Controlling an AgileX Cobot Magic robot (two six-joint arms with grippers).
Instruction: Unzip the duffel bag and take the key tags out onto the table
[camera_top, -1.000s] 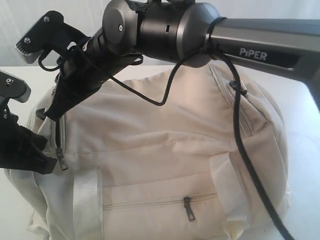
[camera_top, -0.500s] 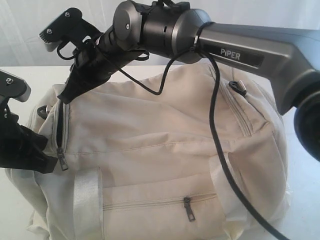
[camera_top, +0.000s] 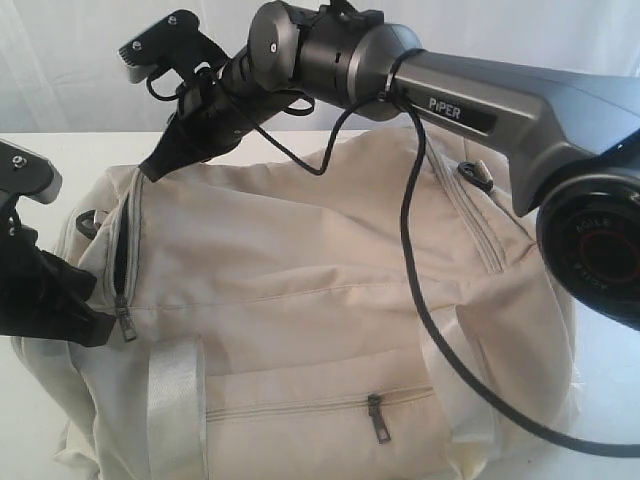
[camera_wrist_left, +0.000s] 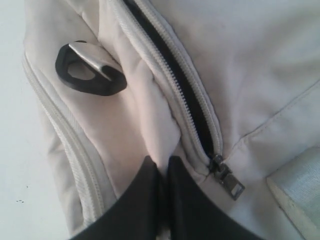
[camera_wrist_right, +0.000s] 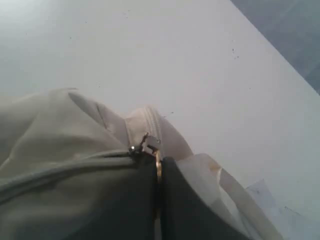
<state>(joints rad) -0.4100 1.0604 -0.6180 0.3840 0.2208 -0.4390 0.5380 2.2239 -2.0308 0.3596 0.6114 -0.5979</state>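
The cream duffel bag (camera_top: 320, 280) fills the table (camera_wrist_right: 175, 60). My right gripper (camera_top: 150, 172) reaches across to the bag's upper left end and is shut on the metal zipper pull (camera_wrist_right: 158, 167), just behind its slider (camera_wrist_right: 149, 141). Below it the end zipper (camera_top: 121, 255) gapes as a dark slit (camera_wrist_left: 185, 95). My left gripper (camera_wrist_left: 162, 162) is shut on a fold of the bag's fabric beside the slit's lower end, where a second pull (camera_wrist_left: 229, 183) hangs. The key tags are hidden.
A black D-ring (camera_wrist_left: 89, 75) lies beside the open zipper. Shiny white handles (camera_top: 175, 400) and a closed front-pocket zipper (camera_top: 375, 417) face the camera. The right arm's black cable (camera_top: 410, 290) droops across the bag. Another zipper and ring (camera_top: 474, 175) sit at the bag's right end.
My right gripper has moved up and to the right with the pull, and the dark slit of the end zipper has grown longer. The left gripper has stayed put.
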